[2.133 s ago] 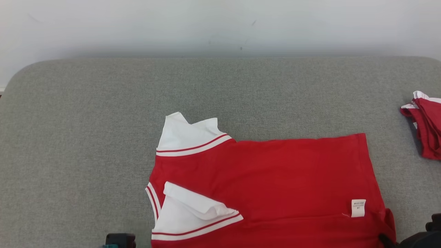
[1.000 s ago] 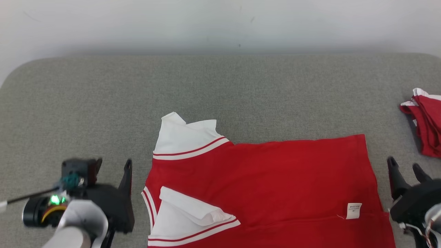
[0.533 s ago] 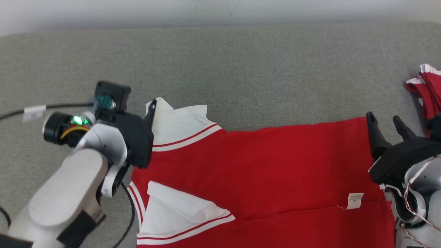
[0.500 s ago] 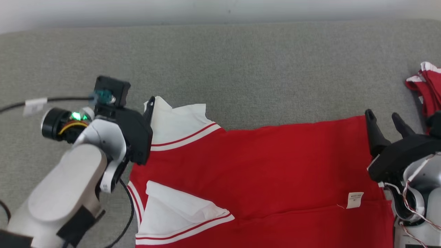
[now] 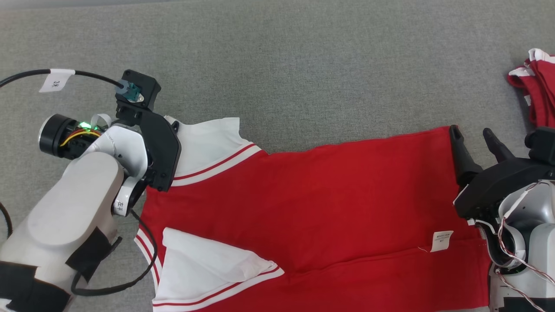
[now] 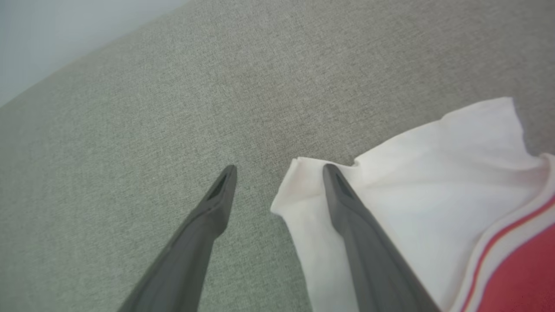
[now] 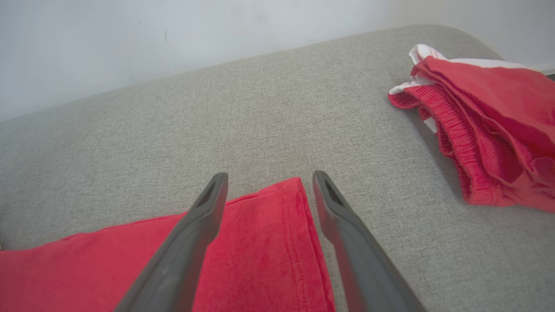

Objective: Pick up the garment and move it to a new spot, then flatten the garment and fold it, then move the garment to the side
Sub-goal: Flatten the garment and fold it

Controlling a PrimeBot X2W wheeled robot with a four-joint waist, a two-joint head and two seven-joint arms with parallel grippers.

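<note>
The garment [image 5: 312, 208] is a red shirt with white, red-striped sleeves, spread flat on the grey cushion [image 5: 303, 65]. My left gripper [image 5: 170, 127] stands open at the far white sleeve [image 6: 433, 173]. In the left wrist view, the left gripper [image 6: 279, 171] has one finger over the sleeve's corner and the other over bare cushion. My right gripper [image 5: 470, 131] stands open at the garment's far right hem corner. In the right wrist view, that red corner [image 7: 260, 234] lies between the fingers of the right gripper [image 7: 269, 177]. Neither gripper holds anything.
A second red and white garment [image 5: 537, 86] lies bunched at the cushion's right end, close to my right arm; its elastic waistband [image 7: 451, 138] shows in the right wrist view. A labelled black cable [image 5: 56, 80] loops from the left wrist. A pale wall [image 7: 173, 43] backs the cushion.
The head camera has tilted down. Both arms have come up into view and reached forward to the garment's far corners, left at the white sleeve, right at the hem. Both grippers have opened.
</note>
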